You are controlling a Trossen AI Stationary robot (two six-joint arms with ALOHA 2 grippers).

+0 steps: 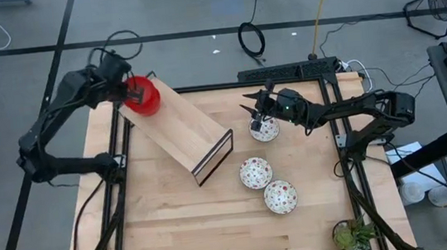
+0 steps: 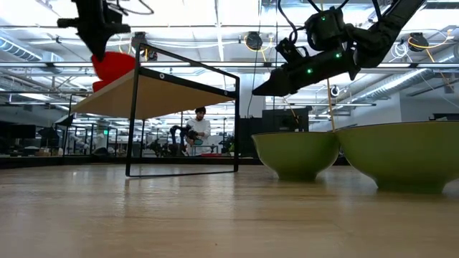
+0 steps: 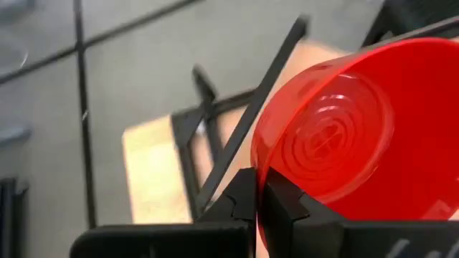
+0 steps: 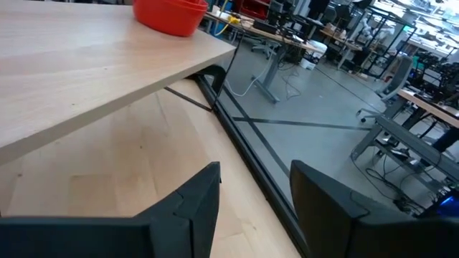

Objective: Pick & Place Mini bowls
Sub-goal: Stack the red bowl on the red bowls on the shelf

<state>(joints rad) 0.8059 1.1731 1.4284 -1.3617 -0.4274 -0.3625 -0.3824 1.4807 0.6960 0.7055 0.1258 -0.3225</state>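
Observation:
My left gripper is shut on a glossy red mini bowl above the far left end of a raised wooden shelf. In the low view more red shows on the shelf under the held bowl. Three white mini bowls with a red pattern rest on their bases on the table. My right gripper hangs open and level above the far one, with nothing between its fingers. My left gripper pinches the red bowl's rim between its two fingers, one on each side of the wall. The fingers come slanting down from the table's far left. The bowl is tilted, its hollow turned sideways; whether it touches the shelf I cannot tell.
The shelf stands on a black metal frame and runs slantwise from the far left corner toward the table's middle. A potted plant sits at the near right corner. Bare tabletop lies near the front left.

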